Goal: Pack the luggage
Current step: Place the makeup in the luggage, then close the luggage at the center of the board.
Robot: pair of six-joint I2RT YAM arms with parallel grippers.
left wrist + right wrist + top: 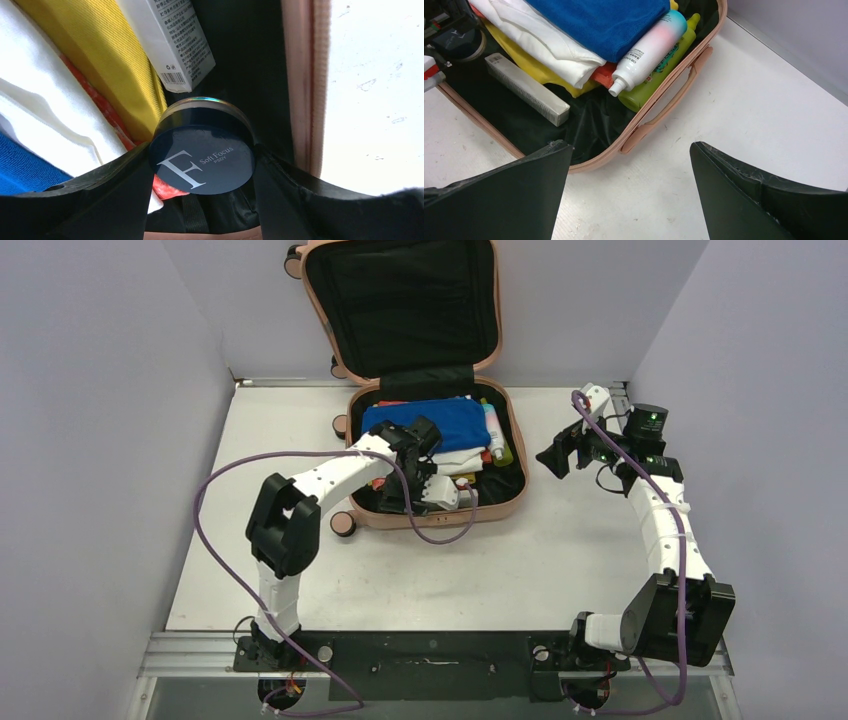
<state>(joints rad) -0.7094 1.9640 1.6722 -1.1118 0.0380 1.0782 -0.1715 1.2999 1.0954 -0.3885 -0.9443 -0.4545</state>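
**Top view.** The luggage (400, 300) lies open at the far middle of the table (560, 560). Its lid stands upright against the back wall and its base shell lies flat, packed. My left arm reaches into the near part of the base shell. My right arm is held above bare table to the right of the case, well apart from it.

**Left wrist view.** My left claw (202, 167) pinches a round dark-blue compact (202, 150) marked "F Soft Focus", one finger on each side of its lid. The compact sits over the black lining, just inside the pink rim. A white carton (170, 40) with a barcode lies just beyond it, beside a yellow cloth (125, 65). I cannot tell whether the compact rests on the lining or hangs clear of it.

**Right wrist view.** My right claw (630, 150) is spread wide and holds nothing. Its fingers frame the corner of the case with the side handle (669, 97). Inside, a blue towel (609, 20) tops a folded white cloth (539, 45). A white bottle shading from pink to teal (649, 50) lies against a green bottle (659, 75) along the handle-side wall.
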